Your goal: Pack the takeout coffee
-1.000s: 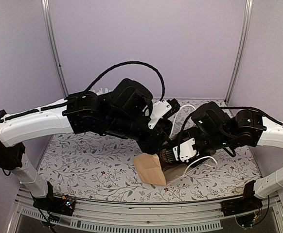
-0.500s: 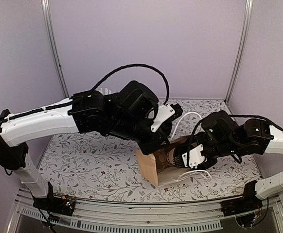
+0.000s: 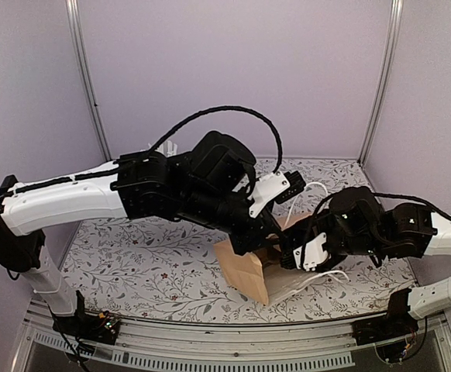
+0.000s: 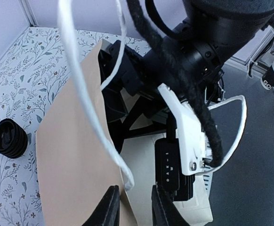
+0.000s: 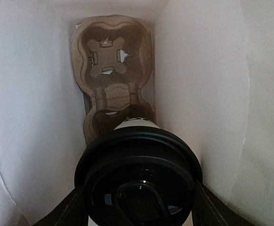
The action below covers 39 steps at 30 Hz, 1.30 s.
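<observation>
Takeout coffee [image 5: 139, 174] pinched by right pincer [image 5: 138, 195] inside paper bag [image 3: 245, 271], lined up with cup carrier [image 5: 113, 61] beyond pincer; left pincer [image 4: 136, 200] straddles bag wall, likely steadying it, grip unclear

Pale lilac walls [image 3: 210, 62], silver corner posts [image 3: 87, 77], floral-print tabletop [image 3: 132, 263], metal rail [image 3: 210, 345] along near edge
</observation>
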Available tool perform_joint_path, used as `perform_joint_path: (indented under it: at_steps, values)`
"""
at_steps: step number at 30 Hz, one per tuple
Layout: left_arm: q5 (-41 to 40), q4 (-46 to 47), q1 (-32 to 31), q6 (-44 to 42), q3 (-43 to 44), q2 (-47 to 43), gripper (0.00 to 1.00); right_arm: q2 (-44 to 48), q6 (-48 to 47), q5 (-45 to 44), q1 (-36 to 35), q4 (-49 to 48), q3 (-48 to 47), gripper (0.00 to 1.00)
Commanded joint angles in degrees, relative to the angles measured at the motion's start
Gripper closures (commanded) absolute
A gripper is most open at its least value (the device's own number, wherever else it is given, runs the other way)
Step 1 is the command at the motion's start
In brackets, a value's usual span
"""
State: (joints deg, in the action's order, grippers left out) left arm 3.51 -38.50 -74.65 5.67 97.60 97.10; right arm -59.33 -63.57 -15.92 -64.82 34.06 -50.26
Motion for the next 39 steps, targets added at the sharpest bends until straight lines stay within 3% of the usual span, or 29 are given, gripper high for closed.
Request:
perform_joint_path:
  at_steps: [1, 12, 16, 18, 22, 25, 31, 39]
  values:
    - [1.58, 2.22, -0.12, -0.92, -0.81, 0.32, 0.74, -0.74, -2.11, -2.01, -0.21, -3.83, 0.7, 0.7]
    - [6.21, 9.27, 3.05, -0.31, -6.08, -5.1, 0.65, -5.65, -1.77, -1.89, -0.22, -5.81, 0.19, 0.7]
    - [9.98, 13.91, 4.34, -0.62, -8.59, -8.11, 0.44, -6.44, -2.07, -1.66, -0.23, -6.5, -0.26, 0.7]
    - [13.86, 17.03, 5.76, -0.55, -10.71, -10.63, 0.39, -6.73, -2.21, -1.61, -0.23, -6.79, -0.41, 0.7]
    - [18.18, 23.66, 11.47, 0.45, -18.05, -15.89, 0.37, -7.26, -2.33, -1.25, -0.24, -7.05, -0.67, 0.7]
    - [19.51, 31.72, 19.86, 4.1, -26.14, -18.6, 0.34, -7.68, -2.28, -0.74, -0.2, -7.39, -0.8, 0.71]
    - [18.31, 39.3, 31.78, 8.74, -32.08, -10.19, 0.35, -8.9, -1.91, -0.04, -0.22, -8.15, -1.47, 0.7]
    - [21.45, 43.51, 33.86, 10.32, -28.62, 7.64, 0.37, -11.44, -1.84, -0.58, -0.23, -8.67, -3.66, 0.71]
